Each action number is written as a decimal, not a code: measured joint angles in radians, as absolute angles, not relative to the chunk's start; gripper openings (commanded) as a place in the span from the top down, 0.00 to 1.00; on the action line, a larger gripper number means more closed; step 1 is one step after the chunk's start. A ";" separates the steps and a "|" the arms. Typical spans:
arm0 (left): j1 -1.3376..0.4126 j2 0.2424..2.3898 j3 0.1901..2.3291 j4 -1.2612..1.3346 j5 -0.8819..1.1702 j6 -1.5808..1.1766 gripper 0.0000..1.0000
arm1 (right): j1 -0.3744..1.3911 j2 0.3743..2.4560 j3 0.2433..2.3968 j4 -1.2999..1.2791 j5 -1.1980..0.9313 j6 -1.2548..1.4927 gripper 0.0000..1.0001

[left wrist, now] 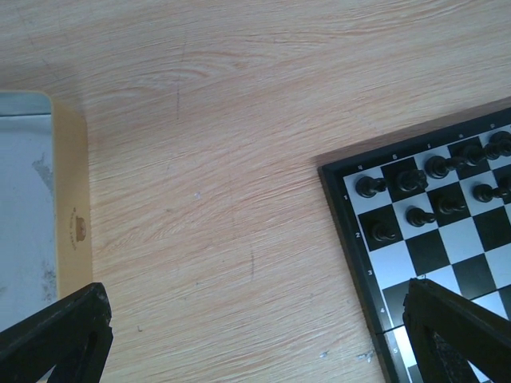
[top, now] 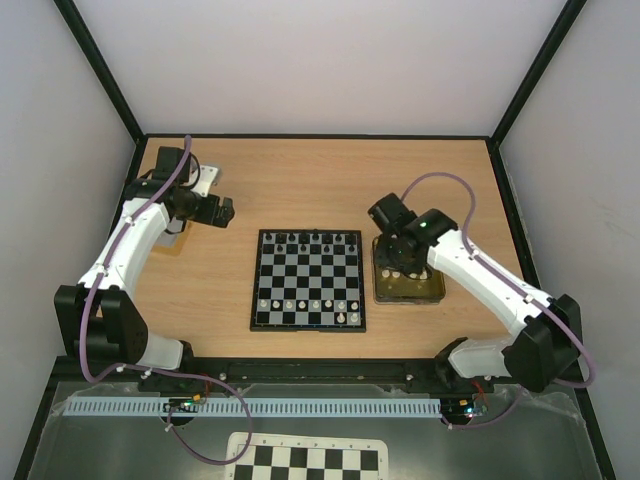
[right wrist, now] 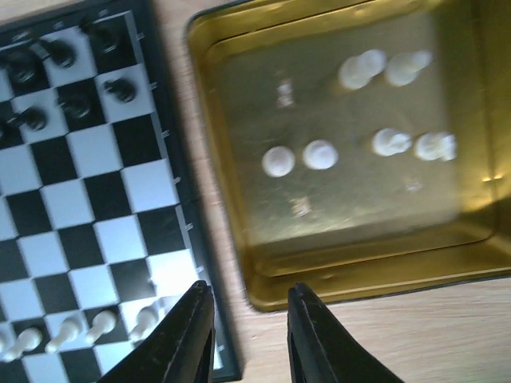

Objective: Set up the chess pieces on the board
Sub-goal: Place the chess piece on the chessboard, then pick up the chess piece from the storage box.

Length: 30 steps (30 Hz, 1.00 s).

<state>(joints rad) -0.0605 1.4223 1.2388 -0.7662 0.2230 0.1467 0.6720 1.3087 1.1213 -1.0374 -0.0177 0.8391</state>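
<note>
Six chess pieces [right wrist: 319, 154] lie in the tray [right wrist: 359, 279]; left gripper [left wrist: 255, 291] and right gripper [right wrist: 249, 289] apart.

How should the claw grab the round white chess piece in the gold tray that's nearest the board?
Come straight down on that white piece in the gold tray. It looks upright, only its round top showing, so pinch just under the head. A neighbour stands beside it, so close from the free sides.

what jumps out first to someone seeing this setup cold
The board sits mid-table, black chessmen on its far rows and white chess pieces along its near side. Right of it, a gold tin tray holds loose white pieces, with the right gripper above the gap between them, fingers apart and empty.
</note>
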 measured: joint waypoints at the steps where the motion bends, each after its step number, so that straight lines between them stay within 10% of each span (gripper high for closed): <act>1: -0.060 1.422 1.240 -0.773 0.211 0.150 0.01 | 0.636 1.308 1.121 -1.045 -0.015 0.815 0.75; 30: 0.145 1.470 1.390 -0.979 0.280 0.259 0.01 | 0.383 1.450 1.059 -0.856 -0.015 0.620 0.76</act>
<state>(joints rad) 0.1448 1.4700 1.3899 -0.9794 0.2802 0.2592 0.3832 1.4502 1.0588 -0.8562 -0.0147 0.6197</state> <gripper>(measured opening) 0.991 0.244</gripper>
